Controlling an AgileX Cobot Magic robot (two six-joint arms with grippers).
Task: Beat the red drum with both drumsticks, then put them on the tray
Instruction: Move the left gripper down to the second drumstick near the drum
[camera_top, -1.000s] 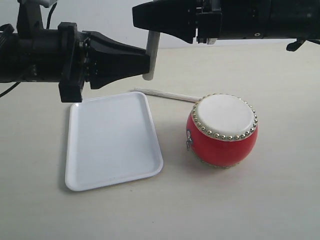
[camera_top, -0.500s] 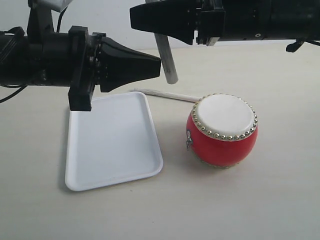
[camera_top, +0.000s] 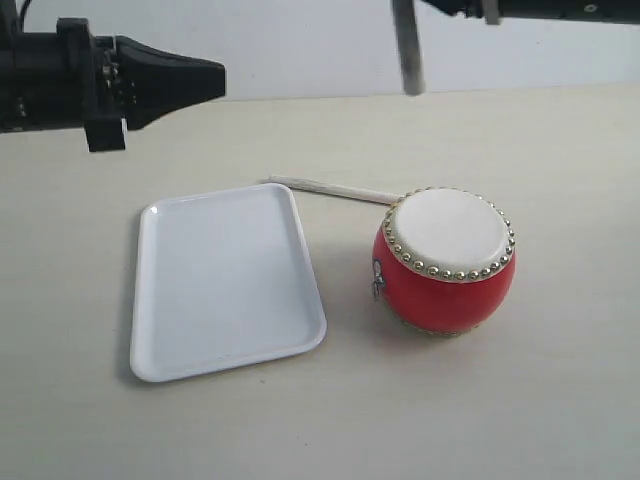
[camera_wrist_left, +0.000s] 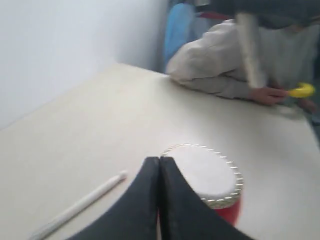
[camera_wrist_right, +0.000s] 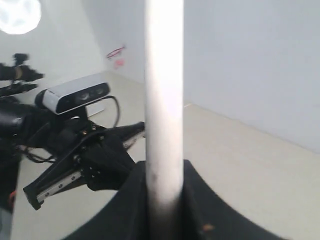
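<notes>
The red drum (camera_top: 447, 262) stands upright on the table, right of the white tray (camera_top: 225, 280); it also shows in the left wrist view (camera_wrist_left: 206, 175). One drumstick (camera_top: 335, 188) lies flat on the table behind the tray and drum, also seen as a pale stick (camera_wrist_left: 80, 207). The other drumstick (camera_wrist_right: 164, 90) is clamped in my right gripper (camera_wrist_right: 164, 167) and hangs nearly upright (camera_top: 405, 45) above and behind the drum. My left gripper (camera_top: 222, 75) hovers high over the tray's far left, jaws shut on nothing (camera_wrist_left: 159, 160).
A person in light clothing (camera_wrist_left: 220, 70) leans on the far table edge with a yellow object (camera_wrist_left: 302, 90) nearby. The left arm and its camera (camera_wrist_right: 75, 97) show in the right wrist view. The tray holds nothing.
My left gripper has pulled back to the left. The right gripper has lifted and moved right with its drumstick, now mostly out of the top of the exterior view.
</notes>
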